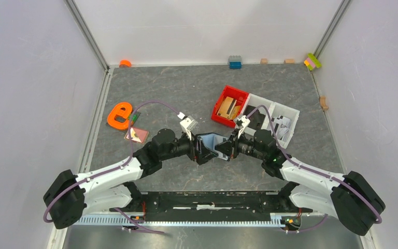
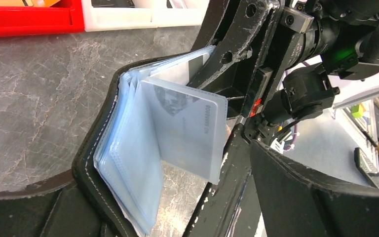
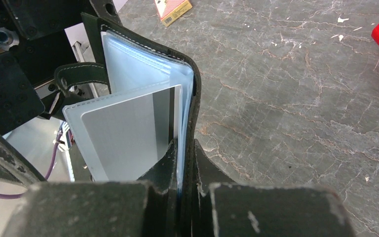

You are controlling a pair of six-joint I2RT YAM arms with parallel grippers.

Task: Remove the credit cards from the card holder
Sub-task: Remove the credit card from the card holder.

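The black card holder (image 1: pixel 210 142) hangs open above the table between both grippers, its pale blue sleeves fanned out. My right gripper (image 3: pixel 182 148) is shut on one black cover and a few sleeves (image 1: pixel 223 149). One sleeve stands out with a greyish-white credit card (image 3: pixel 123 133) inside, its dark stripe showing; the left wrist view shows the same card (image 2: pixel 187 131). My left gripper (image 2: pixel 172 210) is open, its jaws wide on either side of the sleeves and pinching nothing (image 1: pixel 199 150). A small pinkish box with a yellow side lies flat on the table to the left.
A red bin (image 1: pixel 218 104) with tan blocks and a white bin (image 1: pixel 290 122) stand behind and to the right. An orange e-shaped piece (image 1: pixel 119 115) lies next to the pinkish box. Small blocks line the far wall.
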